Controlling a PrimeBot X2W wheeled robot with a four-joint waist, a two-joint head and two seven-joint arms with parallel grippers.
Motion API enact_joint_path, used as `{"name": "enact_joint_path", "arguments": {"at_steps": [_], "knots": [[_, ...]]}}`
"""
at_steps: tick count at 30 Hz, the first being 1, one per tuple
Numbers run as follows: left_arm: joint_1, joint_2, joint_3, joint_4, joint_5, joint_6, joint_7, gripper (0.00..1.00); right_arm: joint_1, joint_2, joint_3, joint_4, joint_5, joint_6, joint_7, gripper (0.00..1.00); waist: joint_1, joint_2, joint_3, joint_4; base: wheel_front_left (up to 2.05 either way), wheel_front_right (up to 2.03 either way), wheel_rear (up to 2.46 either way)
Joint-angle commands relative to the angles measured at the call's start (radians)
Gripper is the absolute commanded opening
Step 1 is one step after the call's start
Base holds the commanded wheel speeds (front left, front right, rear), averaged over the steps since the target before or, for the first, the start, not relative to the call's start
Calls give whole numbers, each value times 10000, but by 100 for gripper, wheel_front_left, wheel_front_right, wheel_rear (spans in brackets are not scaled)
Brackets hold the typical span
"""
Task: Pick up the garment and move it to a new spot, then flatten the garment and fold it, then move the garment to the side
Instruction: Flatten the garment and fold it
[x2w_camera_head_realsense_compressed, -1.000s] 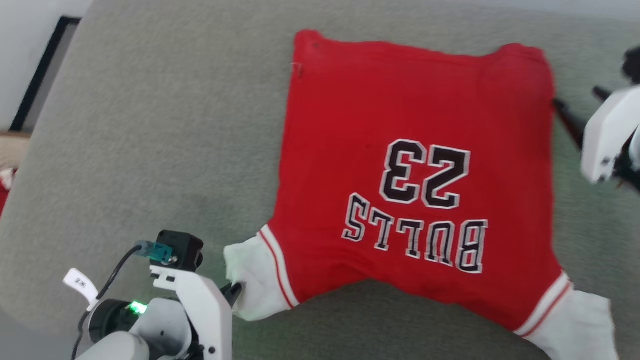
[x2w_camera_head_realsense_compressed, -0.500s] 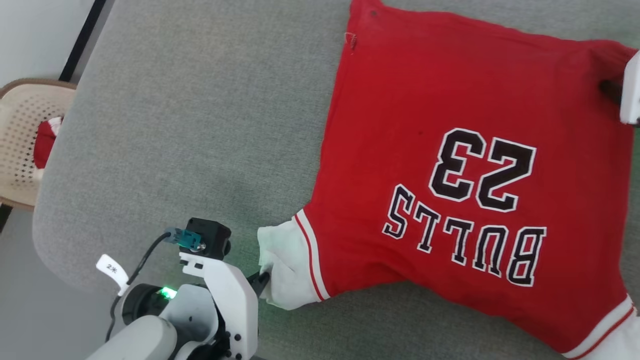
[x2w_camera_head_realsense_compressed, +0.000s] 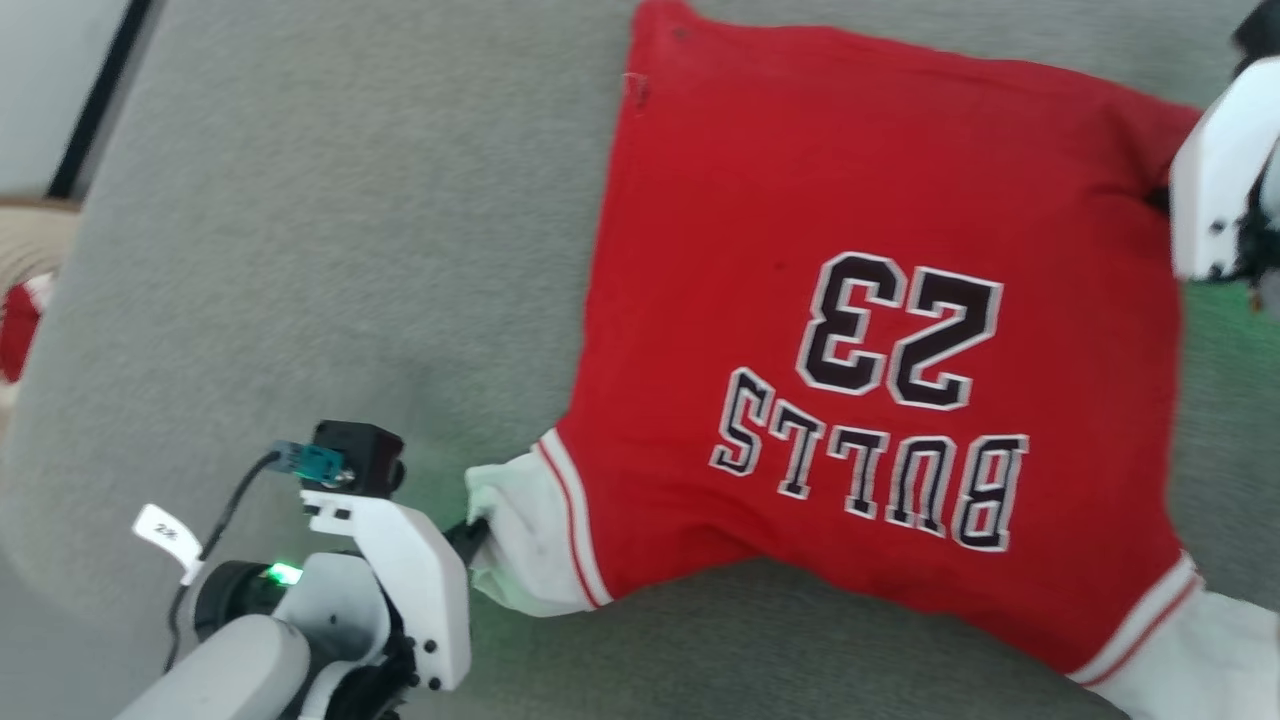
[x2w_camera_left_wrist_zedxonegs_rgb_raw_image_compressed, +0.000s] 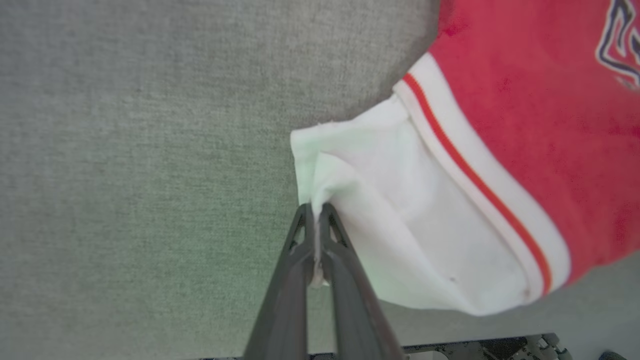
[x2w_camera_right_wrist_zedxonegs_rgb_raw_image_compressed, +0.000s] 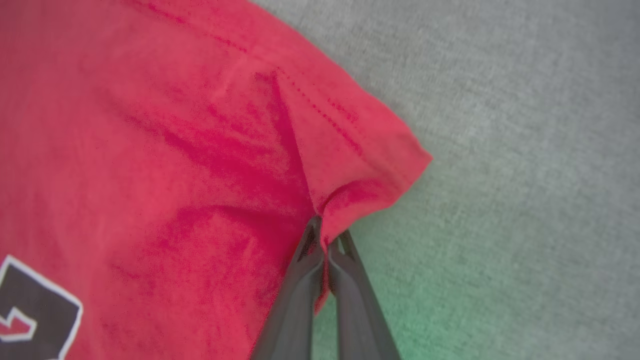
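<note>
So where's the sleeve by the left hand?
The sleeve sits lower left in the head view, on the grey surface, its edge pinched by the left hand.

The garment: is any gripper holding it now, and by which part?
Both hold the garment: the left gripper pinches the edge of the white sleeve, the right gripper pinches the red edge near a bottom corner.

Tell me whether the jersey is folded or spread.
Spread: the garment lies open on the grey surface, its lettering fully showing, no fold across it.
</note>
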Motion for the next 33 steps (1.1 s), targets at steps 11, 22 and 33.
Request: {"name": "enact_joint_path", "arguments": {"at_steps": [11, 22, 33], "knots": [[309, 737, 418, -383, 33, 489, -10, 0, 3198, -1177, 1278, -4052, 1639, -3, 112, 0, 0, 0, -700, -2008, 0, 0, 0], [405, 924, 496, -686, -1, 693, 89, 0, 7564, -824, -258, -6706, 1669, -3, 552, 0, 0, 0, -852, -2725, 0, 0, 0], [407, 768, 524, -518, -136, 551, -112, 0, 8499, 398, -1105, -6339, 178, -37, -947, 100, 0, 0, -850, -2570, 0, 0, 0]]}}
